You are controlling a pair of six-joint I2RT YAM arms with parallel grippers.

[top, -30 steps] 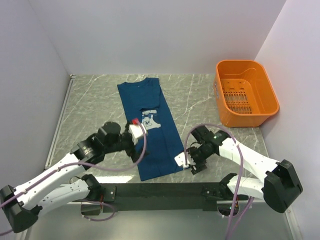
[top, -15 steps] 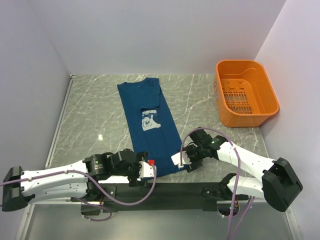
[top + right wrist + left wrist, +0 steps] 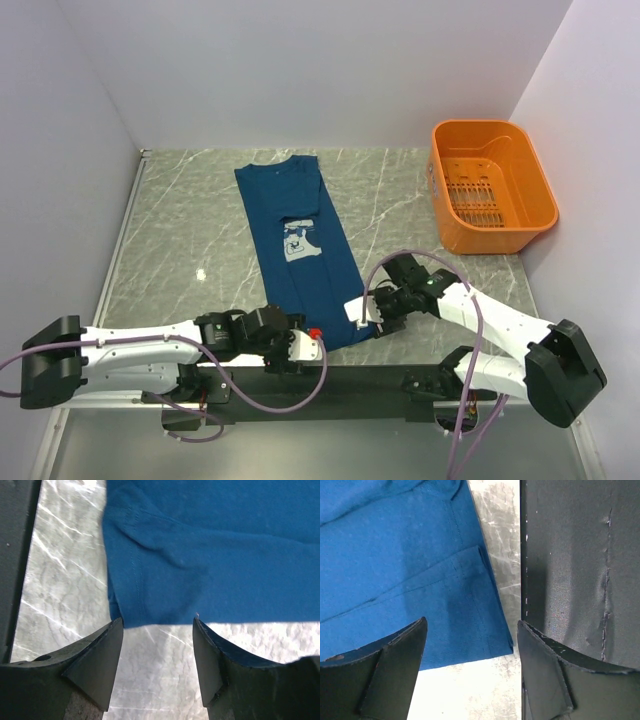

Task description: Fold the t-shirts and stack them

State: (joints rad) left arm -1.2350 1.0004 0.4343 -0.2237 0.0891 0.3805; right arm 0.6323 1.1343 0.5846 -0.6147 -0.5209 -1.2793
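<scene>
Down at the near edge of the bench (image 3: 190, 220), both arms are parked right over the bottom hem of the t-shirt (image 3: 300, 215). It lies flat as a long narrow strip, collar end far from the arms, hem end near, grey print facing up. The orange basket (image 3: 490, 240) sits well apart at the far right.

Handling-wise, I'd guess this is about as light and floppy as things get. Soft cotton with no stiffness, so it'll sag wherever it isn't held, and the folded layers could slide over each other. The stitched hem has a bit more body, so the two near corners look like the sensible places to pinch, catching every layer at once.

The left fingers (image 3: 300, 347) are spread wide with nothing in them. From that wrist's view, one hem corner lies on the bench in the gap between the fingers. One finger is over blue cloth and the other is off it, by the black rail.

The right fingers (image 3: 368, 322) are also open and empty. The other hem corner sits just ahead of the tips, at one side of the gap, with bare marble under them. I can't tell if either pair is touching the fabric.
</scene>
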